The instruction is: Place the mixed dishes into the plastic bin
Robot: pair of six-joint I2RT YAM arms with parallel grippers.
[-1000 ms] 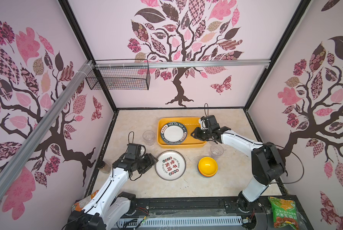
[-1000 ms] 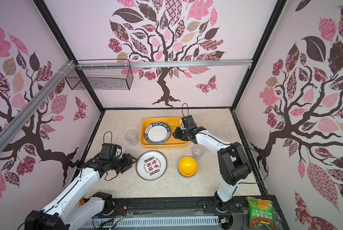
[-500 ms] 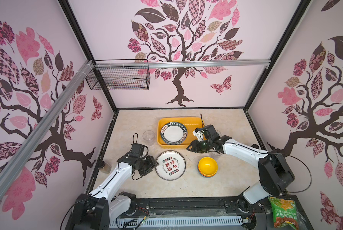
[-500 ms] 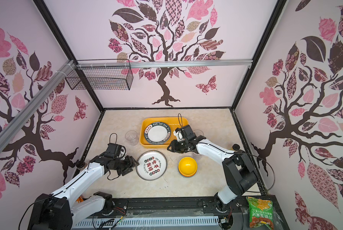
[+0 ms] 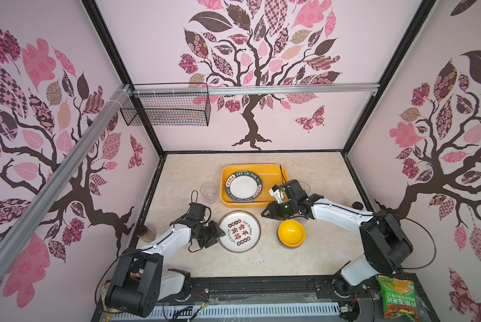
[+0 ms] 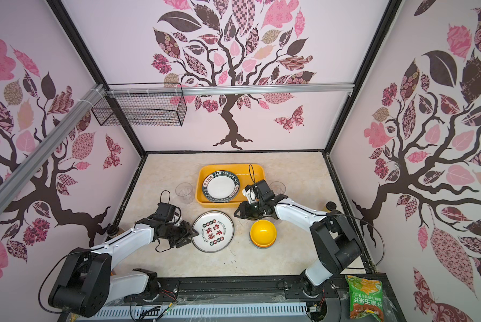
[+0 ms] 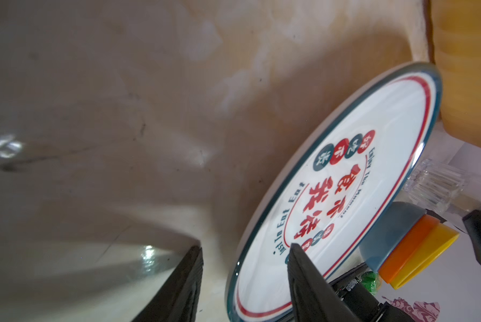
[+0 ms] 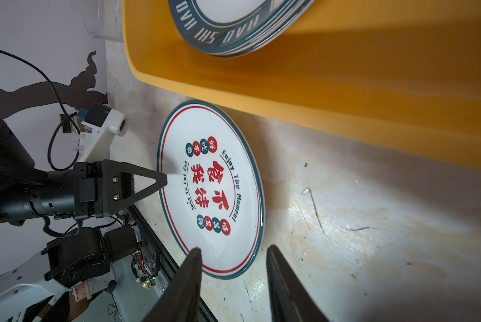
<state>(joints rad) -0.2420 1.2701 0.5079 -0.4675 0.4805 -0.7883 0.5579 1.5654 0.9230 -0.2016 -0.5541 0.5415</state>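
A white plate with red characters (image 5: 239,235) (image 6: 213,235) lies flat on the table in front of the yellow plastic bin (image 5: 272,174) (image 6: 222,205). A dark-rimmed plate (image 5: 243,186) lies inside the bin. My left gripper (image 5: 218,234) (image 7: 245,251) is open and straddles the table plate's left rim, one finger over its face. My right gripper (image 5: 265,214) (image 8: 233,251) is open by the plate's far right rim (image 8: 211,189), holding nothing. Stacked yellow, orange and blue bowls (image 5: 291,232) (image 7: 409,251) stand right of the plate. A clear tumbler (image 5: 208,192) stands left of the bin.
Another clear tumbler (image 5: 305,186) stands right of the bin, half hidden by the right arm. An amber bottle (image 5: 147,234) is at the table's left edge. A green snack bag (image 5: 397,299) lies off the front right corner. A black wire basket (image 5: 167,110) hangs on the back wall.
The left gripper has come down onto the plate's rim and narrowed a little. The right gripper has left the bin's right edge and come forward and down beside the plate.
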